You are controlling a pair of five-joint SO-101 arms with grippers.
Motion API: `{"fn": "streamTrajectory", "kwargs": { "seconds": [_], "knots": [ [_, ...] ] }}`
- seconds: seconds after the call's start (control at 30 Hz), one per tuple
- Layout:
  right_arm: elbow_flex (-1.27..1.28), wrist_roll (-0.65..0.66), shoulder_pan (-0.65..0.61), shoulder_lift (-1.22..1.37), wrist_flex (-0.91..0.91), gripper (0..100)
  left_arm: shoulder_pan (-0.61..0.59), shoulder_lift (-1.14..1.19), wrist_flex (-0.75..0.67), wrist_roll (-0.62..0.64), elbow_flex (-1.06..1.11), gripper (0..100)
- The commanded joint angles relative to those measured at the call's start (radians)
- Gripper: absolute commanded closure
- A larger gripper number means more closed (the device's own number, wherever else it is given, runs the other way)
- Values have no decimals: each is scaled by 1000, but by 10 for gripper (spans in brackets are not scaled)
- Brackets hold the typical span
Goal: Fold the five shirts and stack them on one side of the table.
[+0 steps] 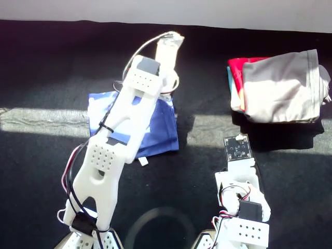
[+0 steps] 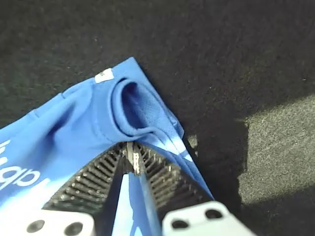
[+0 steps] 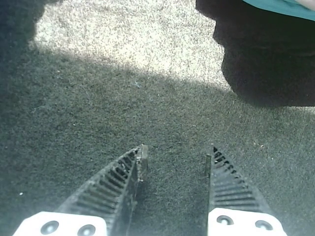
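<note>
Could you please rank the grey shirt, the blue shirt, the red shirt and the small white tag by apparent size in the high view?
1. grey shirt and blue shirt: alike, and the left arm covers part of the blue one, so unranked.
2. red shirt, only its edge showing.
3. white tag.

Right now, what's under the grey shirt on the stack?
A red shirt and a strip of teal fabric stick out beneath the grey shirt at its left edge in the high view. The rest is covered, so the layers can't be counted.
</note>
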Motion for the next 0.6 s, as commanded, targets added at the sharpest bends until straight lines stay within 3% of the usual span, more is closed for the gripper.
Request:
{"fn": "streamTrajectory", "kwargs": {
  "seconds": [0.0,0.2,0.3,0.4,0.57],
  "knots": [
    [90,3,5,-10,4,808,21,50,-14,-5,-102,991],
    [90,3,5,-10,4,808,22,119,8,-2,-346,991],
    [79,-5,8,-7,4,808,21,116,143,-2,-501,989],
    [10,-114,2,-2,7,804,15,119,327,-5,-670,973],
    [-246,-169,-68,47,65,803,-58,27,381,-5,-647,909]
  ]
}}
